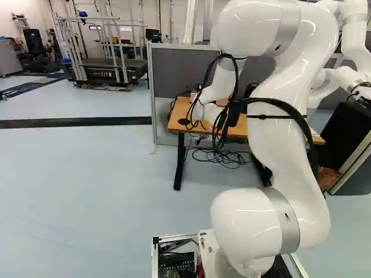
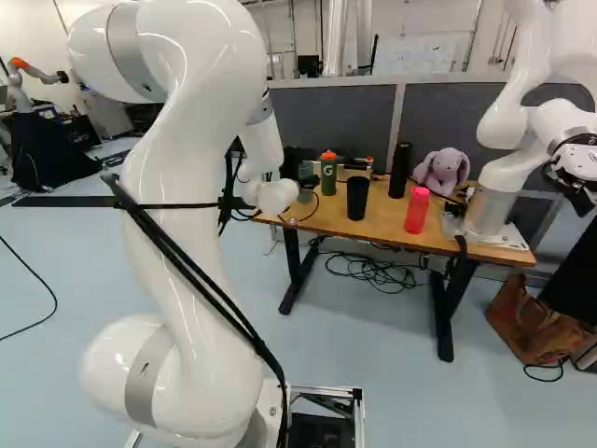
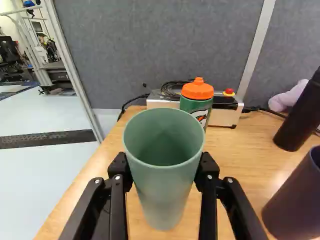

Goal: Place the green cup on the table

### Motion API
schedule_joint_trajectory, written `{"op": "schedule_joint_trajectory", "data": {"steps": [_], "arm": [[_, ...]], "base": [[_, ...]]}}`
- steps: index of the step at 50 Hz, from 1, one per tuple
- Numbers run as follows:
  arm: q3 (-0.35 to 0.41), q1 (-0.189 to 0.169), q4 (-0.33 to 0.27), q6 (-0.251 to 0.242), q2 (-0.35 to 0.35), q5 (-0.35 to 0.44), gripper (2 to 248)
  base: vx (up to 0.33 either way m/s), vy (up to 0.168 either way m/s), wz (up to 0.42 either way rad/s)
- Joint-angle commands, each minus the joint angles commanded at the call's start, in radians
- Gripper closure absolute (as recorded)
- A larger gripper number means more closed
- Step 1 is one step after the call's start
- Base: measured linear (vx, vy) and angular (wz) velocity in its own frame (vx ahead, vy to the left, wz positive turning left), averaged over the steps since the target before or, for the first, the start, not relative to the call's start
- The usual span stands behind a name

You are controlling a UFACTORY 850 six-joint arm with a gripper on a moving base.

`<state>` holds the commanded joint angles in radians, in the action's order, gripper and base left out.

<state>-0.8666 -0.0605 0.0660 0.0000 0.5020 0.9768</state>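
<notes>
My hand (image 2: pixel 297 164) grips the green cup (image 3: pixel 164 192) from both sides, by the desk (image 2: pixel 387 227) at the right base view's upper middle.

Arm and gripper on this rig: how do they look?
The arm is glossy white, with smooth, rounded, curving links and silver-grey bands at the joints. Black cables run along its outside, held by a thin black strap. The gripper is black and two-fingered, with small silvery bolt heads; no orange shows on it.
</notes>
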Motion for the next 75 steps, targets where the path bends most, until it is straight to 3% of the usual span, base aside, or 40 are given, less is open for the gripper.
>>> {"op": "schedule_joint_trajectory", "data": {"steps": [22,30,31,36,37,41,42,46,47,58,75], "arm": [[-0.137,0.003,0.000,0.000,0.143,0.000,124],[-0.155,0.004,0.000,0.000,0.162,0.000,121],[-0.156,0.004,0.000,0.000,0.163,0.000,93],[-0.158,0.004,0.000,0.000,0.165,0.000,93],[-0.158,0.004,0.000,0.000,0.165,0.000,60],[-0.158,0.004,0.000,0.000,0.166,0.000,60],[-0.158,0.004,0.000,0.000,0.166,0.000,25],[-0.158,0.004,0.000,0.000,0.166,0.000,25],[-0.158,0.004,0.000,0.000,0.166,0.000,3],[-0.151,0.004,0.000,0.000,0.156,0.000,3],[-0.053,0.007,0.000,0.000,0.055,0.000,3]], "base": [[0.000,0.000,0.000],[0.000,0.000,0.000],[0.000,0.000,0.000],[0.000,0.000,0.000],[0.000,0.000,0.000],[0.000,0.000,0.000],[0.000,0.000,0.000],[0.000,0.000,0.000],[0.000,0.000,0.000],[0.000,0.000,0.000],[0.000,0.000,0.000]]}}
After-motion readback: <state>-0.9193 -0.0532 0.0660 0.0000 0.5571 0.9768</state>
